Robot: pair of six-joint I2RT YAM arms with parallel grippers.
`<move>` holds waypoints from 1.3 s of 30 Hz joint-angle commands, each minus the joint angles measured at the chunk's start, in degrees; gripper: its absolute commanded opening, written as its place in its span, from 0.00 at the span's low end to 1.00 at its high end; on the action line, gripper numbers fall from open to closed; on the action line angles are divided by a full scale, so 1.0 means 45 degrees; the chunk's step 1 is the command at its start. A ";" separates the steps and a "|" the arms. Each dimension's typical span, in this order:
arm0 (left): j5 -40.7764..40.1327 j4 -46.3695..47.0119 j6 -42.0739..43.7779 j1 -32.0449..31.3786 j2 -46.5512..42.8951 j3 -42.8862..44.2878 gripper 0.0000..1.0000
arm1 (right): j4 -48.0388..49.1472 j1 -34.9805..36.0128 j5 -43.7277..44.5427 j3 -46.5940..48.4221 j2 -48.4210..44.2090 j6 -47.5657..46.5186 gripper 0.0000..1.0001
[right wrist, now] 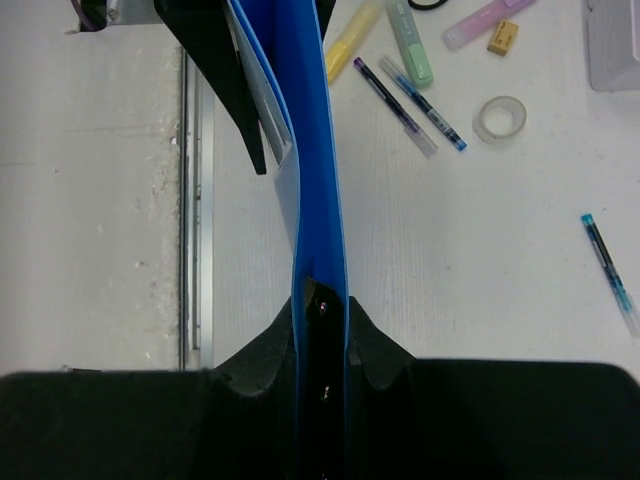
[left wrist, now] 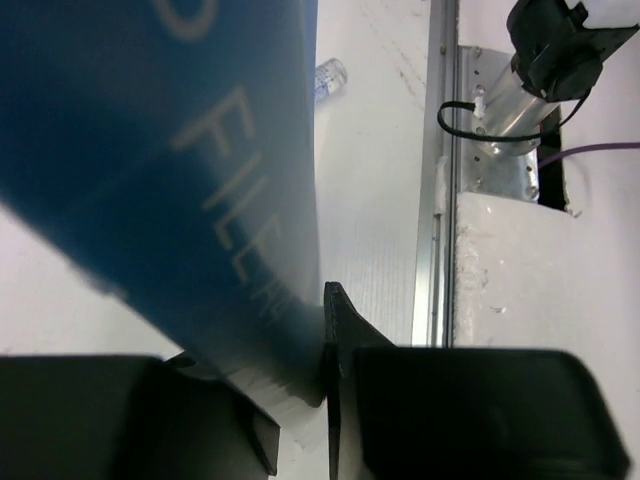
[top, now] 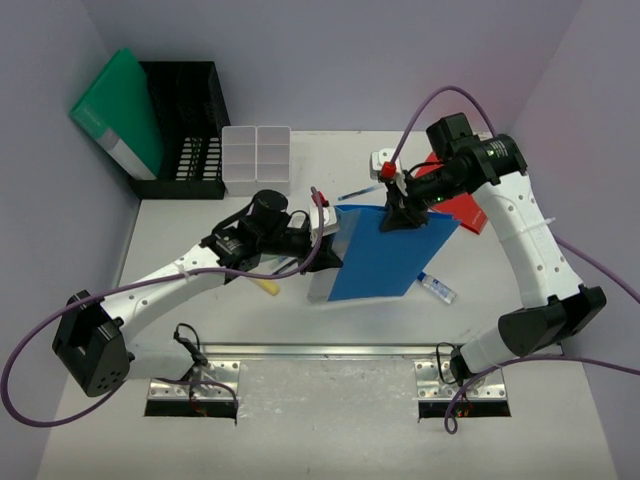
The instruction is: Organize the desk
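Note:
A blue file folder is held up off the white desk, standing nearly on edge. My left gripper is shut on its left pale edge; in the left wrist view the folder fills the upper left of the frame with the gripper clamped on its corner. My right gripper is shut on the folder's top far edge; in the right wrist view the folder runs edge-on out of the gripper. The desk's silver rail lies along the near edge.
A black mesh rack with a green folder stands back left, beside a white compartment tray. A red folder lies back right. A yellow highlighter, a capped tube, pens and a tape roll lie on the desk.

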 commanded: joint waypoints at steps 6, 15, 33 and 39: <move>0.0450 0.0343 -0.1826 0.0485 -0.0681 0.0615 0.00 | 0.0339 0.0128 -0.0104 0.0196 -0.0721 0.2383 0.71; -0.0104 -0.1431 -0.1938 0.3514 -0.3830 0.0794 0.00 | 0.4845 0.0128 0.0287 0.0429 -0.1891 0.7478 0.99; -0.8994 -0.2911 -0.2107 0.5307 -0.3166 0.5848 0.00 | 0.8327 0.0108 0.2656 -0.1335 -0.2893 1.1843 0.99; -0.8276 -0.2192 -0.1958 0.8335 -0.0427 0.8566 0.00 | 0.7784 0.0108 0.2915 -0.0792 -0.2123 1.1229 0.99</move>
